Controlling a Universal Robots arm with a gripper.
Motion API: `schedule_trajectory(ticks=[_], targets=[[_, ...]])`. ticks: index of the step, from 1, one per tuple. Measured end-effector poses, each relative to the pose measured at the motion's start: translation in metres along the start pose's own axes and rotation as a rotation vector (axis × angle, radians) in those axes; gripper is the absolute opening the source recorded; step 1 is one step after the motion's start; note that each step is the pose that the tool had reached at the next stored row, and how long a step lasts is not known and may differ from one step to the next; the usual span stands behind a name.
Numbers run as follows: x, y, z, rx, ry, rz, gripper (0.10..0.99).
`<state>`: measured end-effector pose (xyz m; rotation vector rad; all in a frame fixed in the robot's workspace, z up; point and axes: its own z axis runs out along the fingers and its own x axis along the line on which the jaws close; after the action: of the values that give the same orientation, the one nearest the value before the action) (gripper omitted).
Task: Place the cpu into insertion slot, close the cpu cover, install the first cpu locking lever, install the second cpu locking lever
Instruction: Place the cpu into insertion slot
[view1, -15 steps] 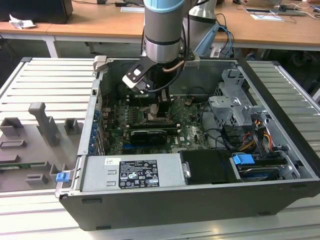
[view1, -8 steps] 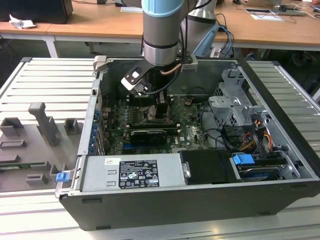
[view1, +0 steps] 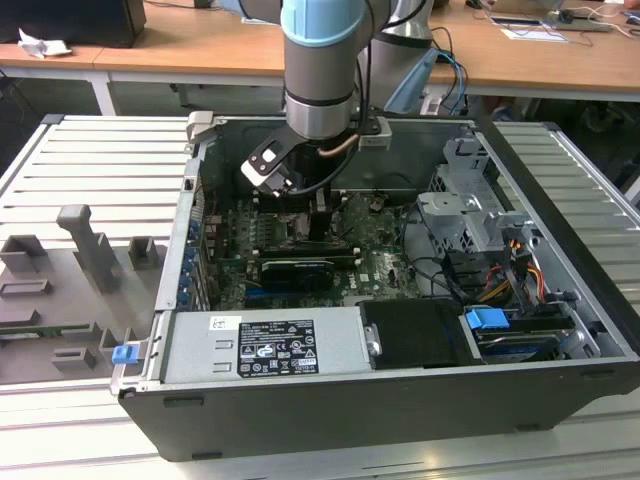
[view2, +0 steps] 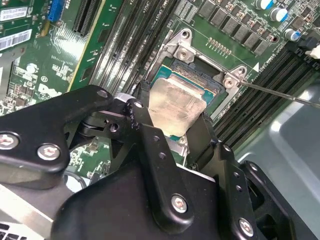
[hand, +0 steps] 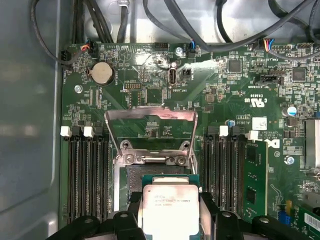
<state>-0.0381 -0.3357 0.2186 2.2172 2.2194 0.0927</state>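
The cpu is a flat square chip with a pale metal top, and my gripper is shut on it, one black finger on each side. It hangs slightly tilted over the insertion slot, whose dark centre shows beyond the chip. In the second wrist view the cpu covers most of the insertion slot. The cpu cover, a thin silvery frame, stands flipped open past the slot. A thin locking lever sticks out free beside the socket. In the exterior view my gripper reaches down into the open computer case.
Long black memory slots flank the socket on both sides. A coin battery and cables lie beyond the cover. The case holds a power supply, a black card and a drive cage.
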Motion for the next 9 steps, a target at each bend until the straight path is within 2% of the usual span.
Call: schedule_trajectory(ticks=[5, 8, 9], targets=[[0.0019, -0.0016, 0.0054, 0.000, -0.0001, 0.000, 0.537], [0.0052, -0.0017, 0.0079, 0.000, -0.0003, 0.003, 0.537], [0.0090, -0.0018, 0.0097, 0.000, -0.0005, 0.007, 0.537]])
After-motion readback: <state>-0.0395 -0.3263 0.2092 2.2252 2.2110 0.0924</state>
